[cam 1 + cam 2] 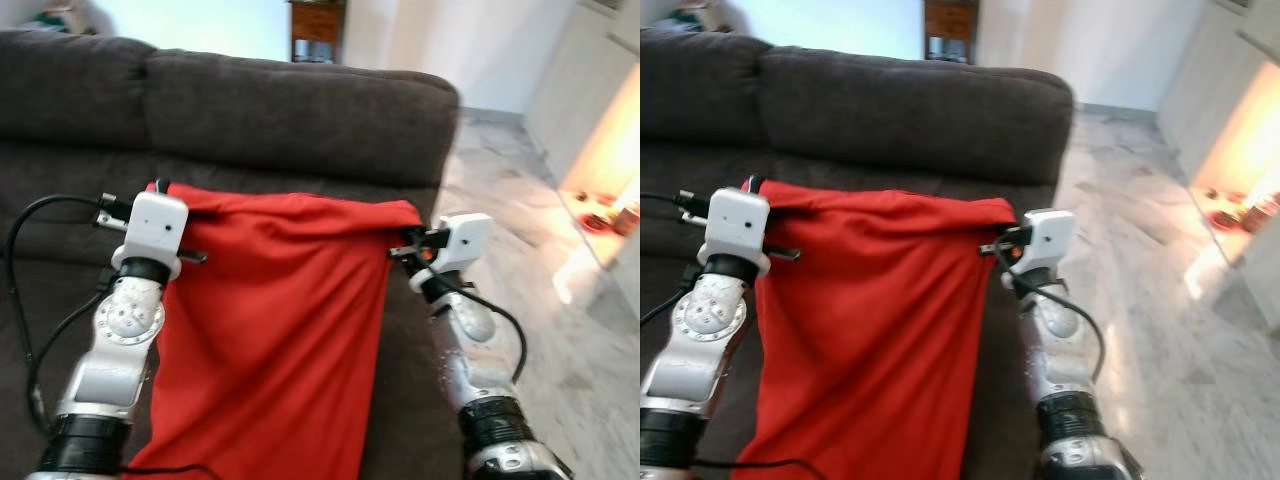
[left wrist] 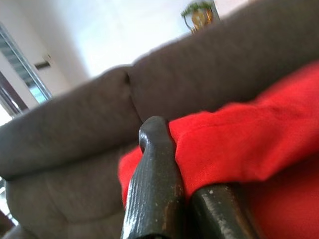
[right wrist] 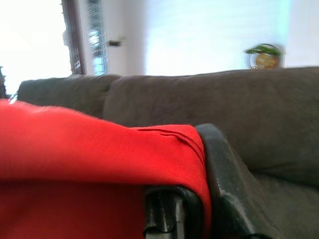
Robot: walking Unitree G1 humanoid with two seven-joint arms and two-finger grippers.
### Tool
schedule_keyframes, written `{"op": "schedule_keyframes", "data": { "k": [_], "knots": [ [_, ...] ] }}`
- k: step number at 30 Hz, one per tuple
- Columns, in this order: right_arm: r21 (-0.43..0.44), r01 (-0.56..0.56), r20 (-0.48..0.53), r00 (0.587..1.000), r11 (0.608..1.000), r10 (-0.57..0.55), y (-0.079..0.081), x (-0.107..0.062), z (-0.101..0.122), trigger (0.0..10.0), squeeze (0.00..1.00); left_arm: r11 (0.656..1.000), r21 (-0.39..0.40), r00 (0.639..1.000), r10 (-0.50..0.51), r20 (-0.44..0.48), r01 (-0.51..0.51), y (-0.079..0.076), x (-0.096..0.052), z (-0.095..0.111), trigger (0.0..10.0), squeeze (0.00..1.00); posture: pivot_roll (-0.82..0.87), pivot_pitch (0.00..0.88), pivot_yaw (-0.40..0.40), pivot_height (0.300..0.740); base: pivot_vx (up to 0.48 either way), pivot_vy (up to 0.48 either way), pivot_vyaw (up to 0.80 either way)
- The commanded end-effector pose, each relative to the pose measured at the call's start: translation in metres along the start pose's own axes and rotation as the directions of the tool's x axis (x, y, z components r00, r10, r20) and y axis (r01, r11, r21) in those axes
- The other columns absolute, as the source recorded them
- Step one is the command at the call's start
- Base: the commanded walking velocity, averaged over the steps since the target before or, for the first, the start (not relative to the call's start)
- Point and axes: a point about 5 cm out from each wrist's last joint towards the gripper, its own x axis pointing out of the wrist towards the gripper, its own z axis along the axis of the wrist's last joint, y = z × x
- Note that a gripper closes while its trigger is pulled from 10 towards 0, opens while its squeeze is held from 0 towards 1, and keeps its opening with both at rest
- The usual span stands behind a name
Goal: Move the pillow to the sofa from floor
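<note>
Pillow [image 1: 270,330] hangs red and limp between both arms, held up in front of the dark sofa [image 1: 300,110], its top edge level with the seat back's base. Left pincer [image 1: 150,200] pinches the left top corner; right pincer [image 1: 408,243] pinches the right. Recommended: carry forward with both corners level, lower onto the seat cushion, then release together.

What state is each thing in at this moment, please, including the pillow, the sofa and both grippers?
Red pillow: held up by its two top corners, hanging in front of the sofa.
Left gripper: fingers shut on the pillow's top left corner.
Right gripper: fingers shut on the pillow's top right corner.
Dark sofa: nothing resting on the visible seat.
</note>
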Motion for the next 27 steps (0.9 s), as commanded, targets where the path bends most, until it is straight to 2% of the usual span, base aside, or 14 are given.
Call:
{"op": "schedule_keyframes", "data": {
  "k": [1, 6, 11, 12, 13, 14, 15, 24, 25, 26, 27],
  "knots": [
    [-0.031, -0.008, -0.022, 1.0, 0.999, 0.007, -0.009, -0.009, -0.005, 10.0, 0.0, 0.993, -0.057, 0.993, -0.103, -0.057, 0.099, -0.026, -0.01, -0.014, 10.0, 0.0, 0.11, 0.0, -0.03, 0.74, 0.0, 0.0, 0.0],
    [-0.035, -0.07, -0.093, 0.993, 0.997, 0.067, -0.005, -0.016, -0.02, 10.0, 0.0, 0.99, -0.054, 0.988, -0.132, -0.079, 0.128, -0.036, -0.013, -0.018, 10.0, 0.0, 0.1, 0.0, -0.032, 0.74, 0.0, 0.0, 0.0],
    [-0.019, -0.062, -0.148, 0.987, 0.998, 0.058, -0.008, -0.023, -0.034, 10.0, 0.0, 0.986, -0.038, 0.98, -0.168, -0.103, 0.165, -0.043, -0.016, -0.026, 10.0, 0.0, 0.1, 0.0, -0.034, 0.74, 0.0, 0.0, 0.0],
    [-0.018, -0.06, -0.159, 0.986, 0.998, 0.056, -0.008, -0.026, -0.037, 10.0, 0.0, 0.985, -0.037, 0.979, -0.17, -0.111, 0.167, -0.043, -0.017, -0.028, 10.0, 0.12, 0.1, 0.0, -0.033, 0.74, 0.0, 0.0, 0.0],
    [-0.016, -0.053, -0.175, 0.983, 0.998, 0.049, -0.01, -0.029, -0.041, 10.0, 0.54, 0.984, -0.042, 0.977, -0.174, -0.124, 0.17, -0.044, -0.018, -0.031, 10.0, 0.68, 0.1, 0.0, -0.035, 0.74, 0.0, 0.0, 0.0],
    [-0.016, -0.053, -0.175, 0.983, 0.998, 0.049, -0.01, -0.029, -0.041, 10.0, 0.54, 0.984, -0.042, 0.977, -0.174, -0.124, 0.17, -0.044, -0.018, -0.031, 10.0, 0.68, 0.1, 0.0, -0.035, 0.74, 0.0, 0.0, 0.0],
    [-0.017, -0.056, -0.176, 0.983, 0.998, 0.052, -0.01, -0.03, -0.041, 10.0, 1.0, 0.985, -0.038, 0.976, -0.174, -0.127, 0.17, -0.044, -0.019, -0.033, 10.0, 1.0, 0.1, 0.0, -0.035, 0.74, 0.0, 0.0, 0.0],
    [-0.028, -0.068, -0.172, 0.983, 0.997, 0.062, -0.009, -0.03, -0.042, 10.0, 0.99, 0.983, -0.029, 0.974, -0.185, -0.132, 0.182, -0.048, -0.022, -0.036, 10.0, 1.0, 0.1, 0.0, -0.036, 0.74, 0.0, 0.0, 0.0],
    [-0.029, -0.068, -0.175, 0.983, 0.997, 0.062, -0.009, -0.03, -0.043, 10.0, 0.5, 0.983, -0.028, 0.973, -0.185, -0.138, 0.183, -0.048, -0.022, -0.038, 10.0, 1.0, 0.1, 0.0, -0.036, 0.74, 0.0, 0.0, 0.0],
    [-0.03, -0.068, -0.177, 0.982, 0.997, 0.061, -0.009, -0.031, -0.044, 10.0, 0.5, 0.983, -0.028, 0.972, -0.185, -0.142, 0.183, -0.048, -0.023, -0.039, 10.0, 1.0, 0.1, 0.0, -0.038, 0.74, 0.0, 0.0, 0.0],
    [-0.031, -0.044, -0.188, 0.981, 0.999, 0.037, -0.012, -0.033, -0.047, 10.0, 0.0, 0.983, -0.035, 0.97, -0.183, -0.16, 0.18, -0.049, -0.024, -0.044, 10.0, 1.0, 0.1, 0.0, -0.038, 0.74, 0.0, 0.0, 0.0]
  ]
}}
